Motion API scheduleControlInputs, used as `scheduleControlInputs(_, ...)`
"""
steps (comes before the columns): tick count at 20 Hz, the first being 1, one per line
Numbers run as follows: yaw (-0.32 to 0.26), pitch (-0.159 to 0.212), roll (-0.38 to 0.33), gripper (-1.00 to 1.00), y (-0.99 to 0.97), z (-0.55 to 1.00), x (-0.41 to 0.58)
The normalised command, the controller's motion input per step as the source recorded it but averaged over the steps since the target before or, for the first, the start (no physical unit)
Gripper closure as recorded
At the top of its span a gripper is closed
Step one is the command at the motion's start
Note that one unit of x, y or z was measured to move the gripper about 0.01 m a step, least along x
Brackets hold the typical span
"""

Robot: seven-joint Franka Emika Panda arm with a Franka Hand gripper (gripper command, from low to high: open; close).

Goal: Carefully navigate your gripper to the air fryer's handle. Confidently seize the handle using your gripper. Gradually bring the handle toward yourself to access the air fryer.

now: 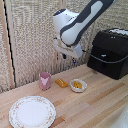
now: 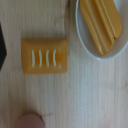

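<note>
The air fryer point(image 1: 110, 52) is a large black box standing at the back on the exterior view's right. Its front faces the table, and I cannot make out the handle as a separate bar at this size. My gripper point(image 1: 71, 59) hangs from the white and black arm, above the table and to the exterior view's left of the air fryer, apart from it. Its dark fingers are small and blurred, but they are open. A dark fingertip shows at the left edge of the wrist view, which looks straight down at the table.
A pink cup point(image 1: 45, 80) point(image 2: 31, 121), an orange block with white stripes point(image 1: 61, 83) point(image 2: 44, 56) and a white bowl point(image 1: 78, 89) point(image 2: 85, 37) of orange pieces sit below the gripper. A patterned plate point(image 1: 32, 111) lies near the front edge. A woven screen stands behind.
</note>
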Motion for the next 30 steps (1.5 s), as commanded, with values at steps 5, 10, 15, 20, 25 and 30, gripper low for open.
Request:
scheduleControlInputs(5, -0.054, 0.000, -0.375, -1.00, -0.15, -0.12, 0.000)
scheduleControlInputs(10, 0.050, -0.012, -0.375, -1.00, -0.34, -0.10, -0.003)
scheduleControlInputs(15, 0.124, -0.034, -0.365, -1.00, -0.36, -0.13, -0.026)
scheduleControlInputs(20, 0.200, -0.030, -0.259, -1.00, -0.35, -0.15, -0.041)
scheduleControlInputs(25, 0.221, -0.031, -0.137, -1.00, -0.46, -0.14, -0.113)
scheduleControlInputs(30, 0.189, -0.058, -0.069, -1.00, -0.60, -0.12, -0.175)
